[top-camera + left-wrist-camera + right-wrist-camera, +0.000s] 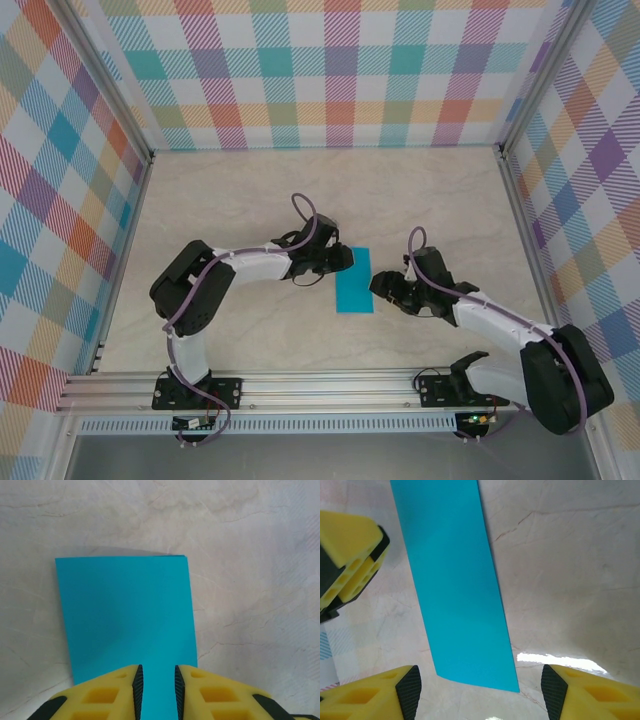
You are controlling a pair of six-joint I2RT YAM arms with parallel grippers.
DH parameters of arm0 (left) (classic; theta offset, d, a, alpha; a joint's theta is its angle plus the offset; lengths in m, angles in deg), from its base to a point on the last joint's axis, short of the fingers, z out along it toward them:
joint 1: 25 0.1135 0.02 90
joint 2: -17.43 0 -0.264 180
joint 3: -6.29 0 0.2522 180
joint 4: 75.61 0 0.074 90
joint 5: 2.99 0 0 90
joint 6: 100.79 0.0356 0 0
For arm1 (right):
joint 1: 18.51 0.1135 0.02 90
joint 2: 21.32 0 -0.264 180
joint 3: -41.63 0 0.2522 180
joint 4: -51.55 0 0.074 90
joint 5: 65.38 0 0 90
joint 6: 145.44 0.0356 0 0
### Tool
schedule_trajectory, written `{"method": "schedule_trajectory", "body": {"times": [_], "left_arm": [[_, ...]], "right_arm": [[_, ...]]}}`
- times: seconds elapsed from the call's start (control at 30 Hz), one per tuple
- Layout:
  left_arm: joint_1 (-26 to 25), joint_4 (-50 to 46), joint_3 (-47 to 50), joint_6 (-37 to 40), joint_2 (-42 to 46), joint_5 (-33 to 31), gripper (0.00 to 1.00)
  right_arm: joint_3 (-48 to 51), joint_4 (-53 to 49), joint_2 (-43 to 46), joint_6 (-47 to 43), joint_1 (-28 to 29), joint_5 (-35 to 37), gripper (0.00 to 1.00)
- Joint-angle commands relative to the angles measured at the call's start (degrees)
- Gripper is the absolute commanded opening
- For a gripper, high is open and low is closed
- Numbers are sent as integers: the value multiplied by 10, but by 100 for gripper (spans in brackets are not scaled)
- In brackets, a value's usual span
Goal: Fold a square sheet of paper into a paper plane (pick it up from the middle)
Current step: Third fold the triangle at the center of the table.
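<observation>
The left gripper (345, 258) reaches in over the upper left part of the paper (353, 282). In its wrist view the yellow fingers (112, 692) stand close together with a thin strip of teal showing in the gap. Whether they actually pinch the sheet I cannot tell.

The paper lies on the marbled table (250, 190) midway between the two arms. It is a narrow upright teal rectangle (a grey sliver along its far edge in the left wrist view hints at a layer beneath).

The right gripper (378, 285) sits just beside the paper's right edge, low over the table. Its jaws are spread wide and hold nothing. In its wrist view one end of the strip lies between the two fingers, touching neither.
</observation>
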Motion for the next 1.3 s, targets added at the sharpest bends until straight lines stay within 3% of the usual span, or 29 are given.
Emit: {"method": "schedule_trajectory", "body": {"times": [0.0, 0.13, 0.77, 1.27], "left_arm": [[-5, -22, -12, 5, -19, 5, 25], [-5, -35, -29, 11, -33, 3, 25], [-3, -59, -5, 15, -38, -26, 23], [0, -41, 19, 7, -33, -22, 23]], "right_arm": [[-24, 30, -20, 11, -3, -43, 67], [-40, 17, -54, 5, -3, -52, 59], [-52, 81, -151, 16, -3, -72, 58], [-48, 65, -124, 19, -1, -66, 54]]}}
